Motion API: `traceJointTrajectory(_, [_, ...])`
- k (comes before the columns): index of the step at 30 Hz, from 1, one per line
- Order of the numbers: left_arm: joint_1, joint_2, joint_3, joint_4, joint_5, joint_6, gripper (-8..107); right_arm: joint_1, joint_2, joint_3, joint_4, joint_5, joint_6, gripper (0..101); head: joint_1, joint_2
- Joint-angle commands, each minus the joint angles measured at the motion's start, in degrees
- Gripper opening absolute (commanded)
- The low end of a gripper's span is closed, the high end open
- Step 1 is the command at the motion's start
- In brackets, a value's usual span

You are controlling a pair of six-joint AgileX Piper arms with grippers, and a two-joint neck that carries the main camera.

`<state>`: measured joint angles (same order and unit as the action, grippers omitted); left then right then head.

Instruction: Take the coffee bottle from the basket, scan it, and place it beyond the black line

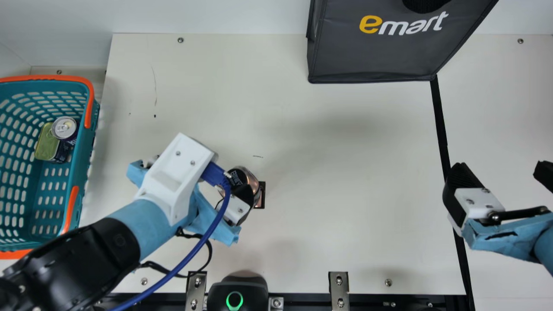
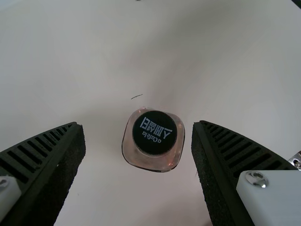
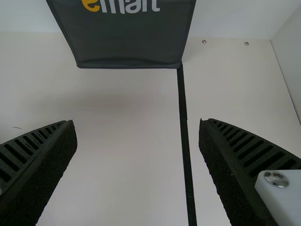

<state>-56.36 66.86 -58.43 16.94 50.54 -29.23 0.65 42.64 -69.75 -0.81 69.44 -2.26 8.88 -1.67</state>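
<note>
Main view: basket (image 1: 86,164) cut off by the left edge; inside it, the can (image 1: 65,128) overlaps part of the green tin (image 1: 45,144). Left gripper (image 1: 245,195): one finger hidden beneath the white housing (image 1: 173,172). The other finger, with the blue cable (image 1: 201,242), covers part of the coffee bottle (image 1: 252,179). Dark-edged patch (image 1: 262,204) beside bottle: partly covered, identity indeterminate. Right gripper (image 1: 501,168): far finger clipped by the right edge; its near side masks a stretch of black line (image 1: 441,129). Bag (image 1: 367,56) and scanner (image 1: 234,287) cropped, top and bottom respectively. Right wrist view: bag top cropped.
</note>
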Motion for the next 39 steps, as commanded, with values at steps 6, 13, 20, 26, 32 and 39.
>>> traceJointTrajectory(6, [-1.2,1.6,-0.9,0.8,0.8,-2.4,90,0.0,0.0,0.0,0.0,0.0,0.0,91,-1.0,0.1])
traceJointTrajectory(13, [-2.9,2.9,-1.3,1.3,2.0,-6.0,90,0.0,0.0,0.0,0.0,0.0,0.0,91,-1.0,0.1])
traceJointTrajectory(20, [-4.7,4.3,-2.2,1.7,3.0,-10.8,90,0.0,0.0,0.0,0.0,0.0,0.0,91,-1.0,0.1])
traceJointTrajectory(26, [-6.1,5.7,-3.5,2.3,3.8,-13.9,90,0.0,0.0,0.0,0.0,0.0,0.0,91,-1.0,0.1])
traceJointTrajectory(32, [-6.8,7.0,-3.9,4.1,4.6,-16.6,90,0.0,0.0,0.0,0.0,0.1,0.0,91,-1.0,0.1])
traceJointTrajectory(39, [-7.1,8.1,-3.8,6.2,5.6,-19.4,90,0.0,0.0,0.0,0.0,0.1,0.0,91,-1.0,0.1])
